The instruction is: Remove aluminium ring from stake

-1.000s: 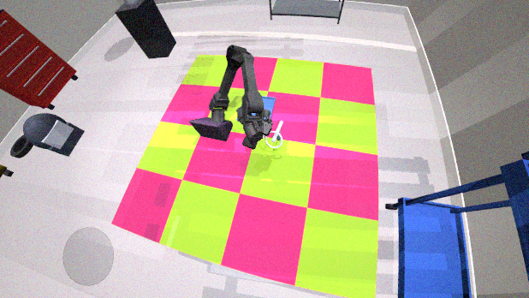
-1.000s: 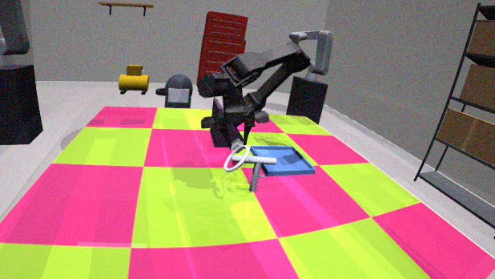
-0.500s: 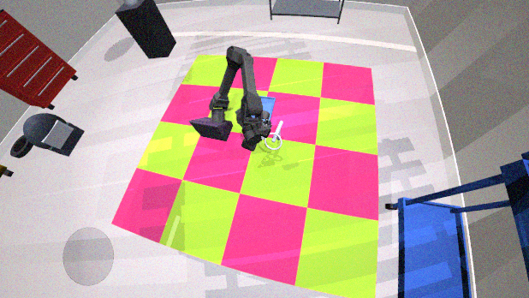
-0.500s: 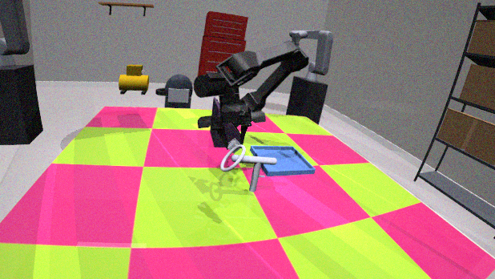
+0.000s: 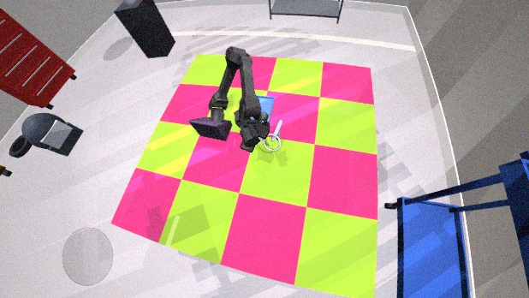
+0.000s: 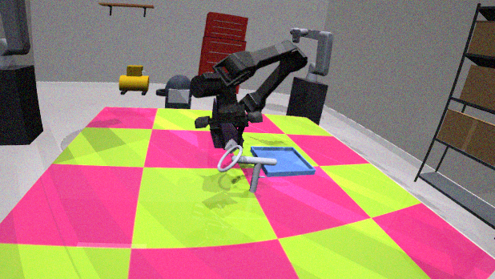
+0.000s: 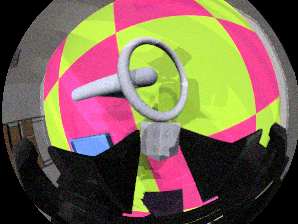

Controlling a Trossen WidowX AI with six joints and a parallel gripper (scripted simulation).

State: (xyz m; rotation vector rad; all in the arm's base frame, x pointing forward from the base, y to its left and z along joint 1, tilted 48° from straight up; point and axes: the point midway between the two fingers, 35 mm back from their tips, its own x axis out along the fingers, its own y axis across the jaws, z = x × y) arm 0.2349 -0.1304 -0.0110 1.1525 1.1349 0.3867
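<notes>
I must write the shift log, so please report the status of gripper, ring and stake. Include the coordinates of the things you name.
Gripper [image 5: 259, 136] [image 6: 231, 143] [image 7: 158, 133] shut on ring's tab. Ring [image 5: 272, 150] [image 6: 219, 166] [image 7: 123, 87] raised, tilted, at cross-bar's [image 5: 279, 127] [image 6: 264, 161] [image 7: 95, 89] end. Blue tray [image 5: 266, 98] [image 6: 290, 174] [image 7: 90, 145]: no ring inside.

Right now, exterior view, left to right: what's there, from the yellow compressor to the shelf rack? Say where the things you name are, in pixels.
Yellow compressor [image 6: 134, 82] → aluminium ring [image 6: 219, 165] [image 7: 123, 85] → blue tray [image 6: 290, 161] [image 7: 90, 144] [image 5: 267, 103] → shelf rack [image 6: 448, 98].

The 1 arm [image 5: 248, 86] [image 6: 276, 54] bends sharply at its elbow, jaws [image 6: 232, 140] pointing down (and clamped).
</notes>
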